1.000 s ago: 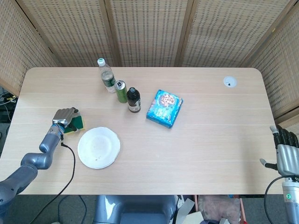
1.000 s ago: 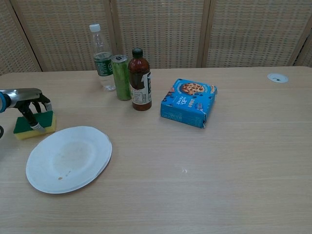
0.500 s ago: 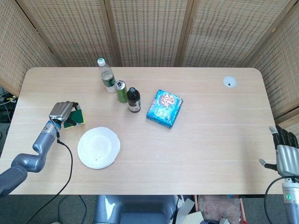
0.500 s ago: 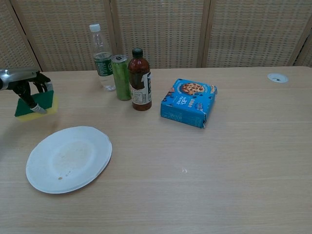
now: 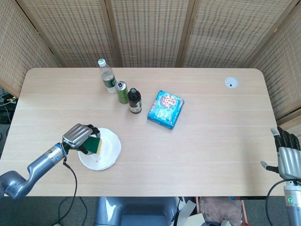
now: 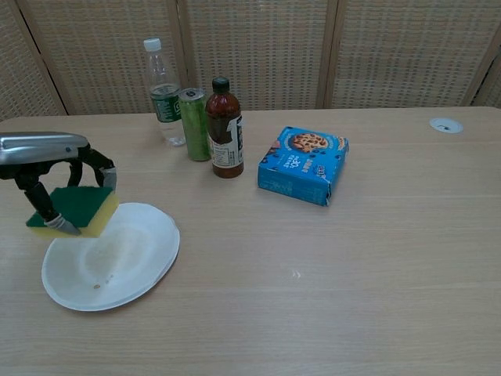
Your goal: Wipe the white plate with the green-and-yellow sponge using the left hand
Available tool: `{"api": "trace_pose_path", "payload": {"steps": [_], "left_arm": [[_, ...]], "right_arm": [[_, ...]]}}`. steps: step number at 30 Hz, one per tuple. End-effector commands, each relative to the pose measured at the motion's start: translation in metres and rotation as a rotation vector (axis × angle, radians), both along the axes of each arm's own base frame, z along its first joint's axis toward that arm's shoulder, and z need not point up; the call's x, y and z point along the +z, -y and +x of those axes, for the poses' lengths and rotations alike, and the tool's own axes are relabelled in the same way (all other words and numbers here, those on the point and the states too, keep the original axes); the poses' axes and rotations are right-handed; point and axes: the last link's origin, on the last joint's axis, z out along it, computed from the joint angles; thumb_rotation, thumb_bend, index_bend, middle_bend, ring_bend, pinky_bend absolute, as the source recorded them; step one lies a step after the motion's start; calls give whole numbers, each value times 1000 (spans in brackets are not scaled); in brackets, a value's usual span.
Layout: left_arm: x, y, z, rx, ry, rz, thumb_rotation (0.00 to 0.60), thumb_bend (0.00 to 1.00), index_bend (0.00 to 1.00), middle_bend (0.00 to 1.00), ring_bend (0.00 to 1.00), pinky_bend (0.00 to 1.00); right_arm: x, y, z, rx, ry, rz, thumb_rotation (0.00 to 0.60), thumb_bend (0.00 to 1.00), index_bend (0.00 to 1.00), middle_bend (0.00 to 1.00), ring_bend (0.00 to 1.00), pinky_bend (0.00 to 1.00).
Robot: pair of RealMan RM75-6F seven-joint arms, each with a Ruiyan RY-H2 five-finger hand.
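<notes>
Sponge [image 6: 74,210] in left hand's [image 6: 55,168] grip above plate's [image 6: 117,266] left edge.

Woven rattan screen panels [image 5: 146,30] in wooden frames wrap the far side, angling in at both ends. A pale wood table [image 5: 211,141] with rounded corners fills the middle, evenly lit.

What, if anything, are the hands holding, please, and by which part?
The left hand grips the green-and-yellow sponge by its opposite sides; the right hand holds nothing.

Green-and-yellow sponge [image 6: 74,210] – green up – above white plate [image 6: 117,262].
</notes>
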Motion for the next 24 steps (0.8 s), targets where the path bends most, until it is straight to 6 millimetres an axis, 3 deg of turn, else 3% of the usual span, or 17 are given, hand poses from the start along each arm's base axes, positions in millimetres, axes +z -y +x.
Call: {"api": "trace_pose_path", "payload": {"steps": [1, 5, 14, 24], "left_arm": [[-17, 11, 0, 0, 15, -49, 600, 29, 521, 405, 310, 480], [-40, 21, -3, 18, 41, -102, 600, 29, 521, 405, 310, 480], [-71, 29, -15, 56, 154, -111, 600, 30, 521, 405, 310, 487], [-92, 31, -26, 53, 273, -86, 600, 30, 522, 414, 310, 514]], "right_arm": [[1, 0, 0, -2, 0, -2, 600, 0, 0, 0, 0, 0], [3, 0, -3, -11, 5, -7, 600, 0, 0, 0, 0, 0], [3, 0, -2, -10, 6, -4, 600, 0, 0, 0, 0, 0], [5, 0, -2, -9, 18, -6, 600, 0, 0, 0, 0, 0]]}}
